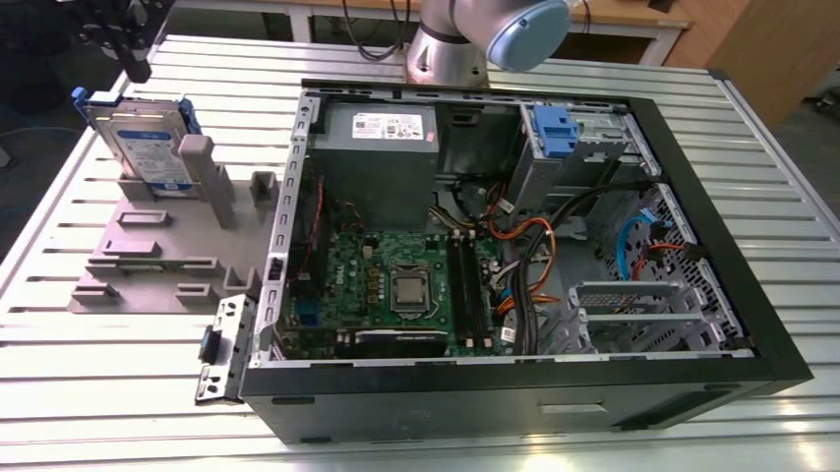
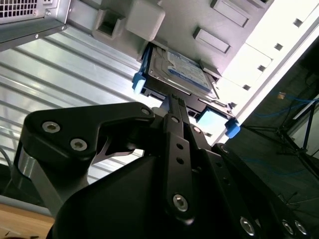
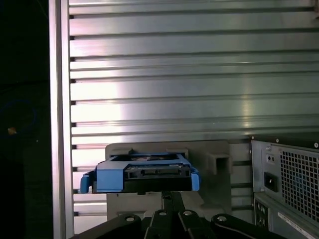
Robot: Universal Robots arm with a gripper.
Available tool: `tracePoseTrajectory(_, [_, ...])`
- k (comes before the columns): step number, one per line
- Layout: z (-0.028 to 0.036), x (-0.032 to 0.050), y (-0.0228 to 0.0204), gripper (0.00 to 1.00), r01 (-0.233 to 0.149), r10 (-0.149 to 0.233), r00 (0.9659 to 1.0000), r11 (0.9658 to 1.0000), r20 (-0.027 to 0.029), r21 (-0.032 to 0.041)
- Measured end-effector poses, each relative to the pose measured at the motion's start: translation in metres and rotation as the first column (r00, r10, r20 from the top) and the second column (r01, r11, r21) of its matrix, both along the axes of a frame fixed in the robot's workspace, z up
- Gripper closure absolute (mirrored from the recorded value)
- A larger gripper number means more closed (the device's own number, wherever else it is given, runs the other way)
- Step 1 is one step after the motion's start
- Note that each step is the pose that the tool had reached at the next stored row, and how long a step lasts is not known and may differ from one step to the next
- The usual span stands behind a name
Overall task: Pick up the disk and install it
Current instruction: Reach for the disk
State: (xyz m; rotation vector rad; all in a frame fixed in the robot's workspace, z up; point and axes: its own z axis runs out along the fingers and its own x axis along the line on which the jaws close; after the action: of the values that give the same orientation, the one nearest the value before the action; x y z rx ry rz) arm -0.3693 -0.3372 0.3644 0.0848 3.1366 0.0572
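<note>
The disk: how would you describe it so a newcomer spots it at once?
Start at the open computer case on the slatted table; to the exterior view's left of it lies a grey fixture. The disk stands on edge at its far end, the only silver slab with blue side rails and a white-and-blue label outside the case.

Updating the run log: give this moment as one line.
stage: pre-grasp | gripper: just above disk | disk: upright in grey holder, outside case | installed: no
</note>
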Motion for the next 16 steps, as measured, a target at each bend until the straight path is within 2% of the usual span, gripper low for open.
tracePoseTrajectory(5, [-0.0004,-0.0049,-0.0003,0.89,0.0,0.0,1.0,1.0,0.0,-0.0001])
tracePoseTrajectory(16, [-0.0015,-0.0251,-0.0003,0.89,0.0,0.0,1.0,1.0,-0.0001,-0.0001])
